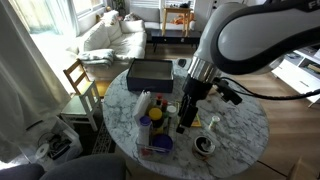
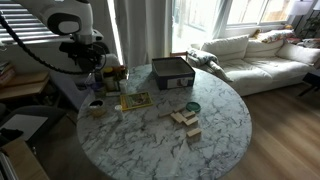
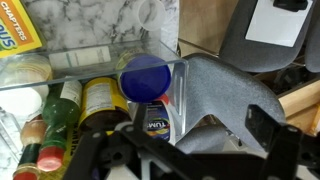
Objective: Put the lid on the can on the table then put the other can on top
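My gripper (image 1: 188, 122) hangs open and empty over the round marbled table (image 1: 240, 130), beside a clear tray (image 1: 150, 150). In the wrist view the blue-purple lid (image 3: 148, 77) tops a tub in that tray, just ahead of the gripper (image 3: 185, 150) and to its left. It also shows as the lid (image 1: 160, 143) at the tray's near end. The can (image 1: 204, 146), squat with a dark inside and pale rim, stands on the table beside the tray. In an exterior view the can (image 2: 96, 106) sits to the lower right of the gripper (image 2: 95, 82). The other can (image 2: 192, 107), greenish, stands alone mid-table.
A black box (image 1: 150, 72) sits at the table's far side. Wooden blocks (image 2: 185, 120) and a flat book (image 2: 135, 100) lie on the top. A yellow bottle (image 1: 153, 118) stands in the tray. A wooden chair (image 1: 80, 80) and a grey seat (image 3: 215, 95) flank the table.
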